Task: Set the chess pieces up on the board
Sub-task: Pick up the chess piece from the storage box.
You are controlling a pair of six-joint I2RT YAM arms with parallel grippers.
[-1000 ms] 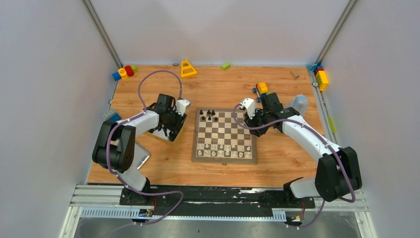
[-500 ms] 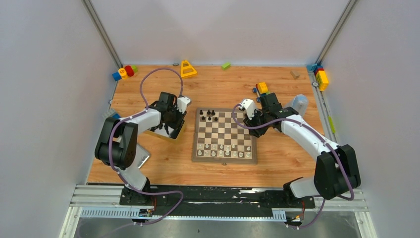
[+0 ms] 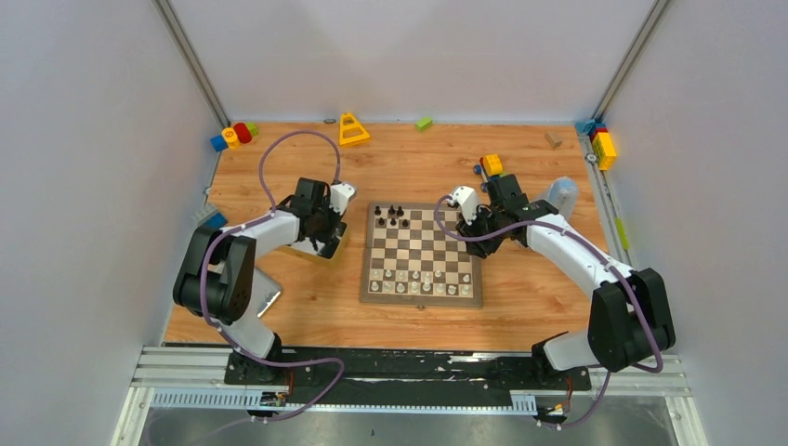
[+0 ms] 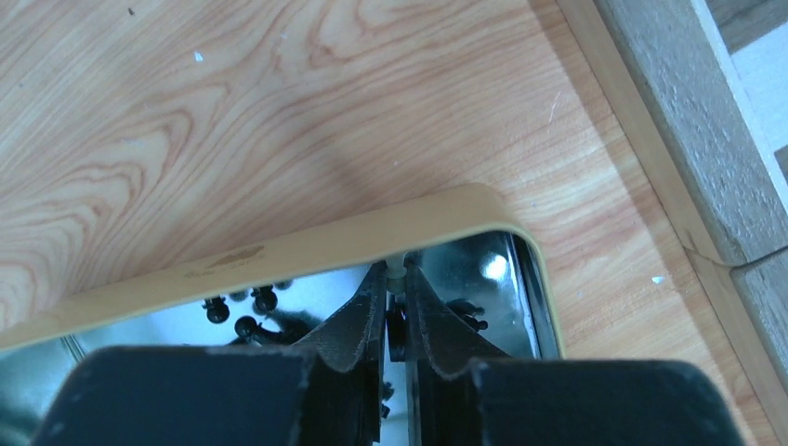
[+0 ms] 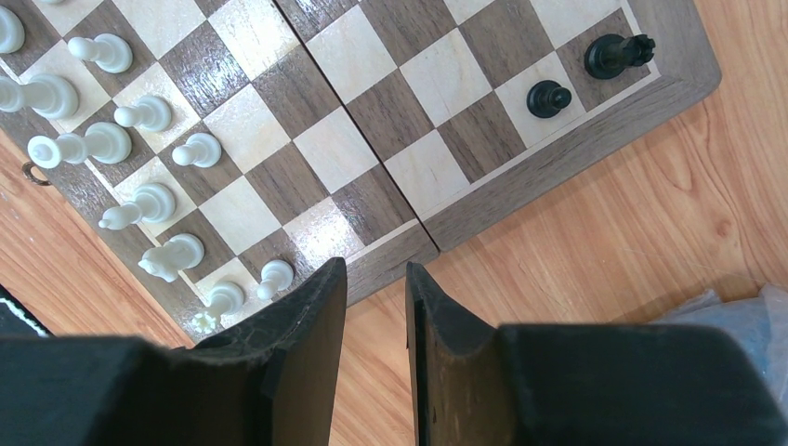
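Left end effector (image 4: 395, 282) nearly closed in shiny round-cornered tin (image 4: 307, 246), grip unclear, right end effector (image 5: 375, 279) slightly apart, empty, above checked wooden board (image 5: 567, 135)

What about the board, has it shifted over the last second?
No. The board sits just as before relative to the table edges and the yellow block.

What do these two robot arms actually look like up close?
Both the left arm and right arm have white links joined by chunky black joints, with a purple cable looping along each. The left gripper and right gripper are matte black, with two tapered fingers.
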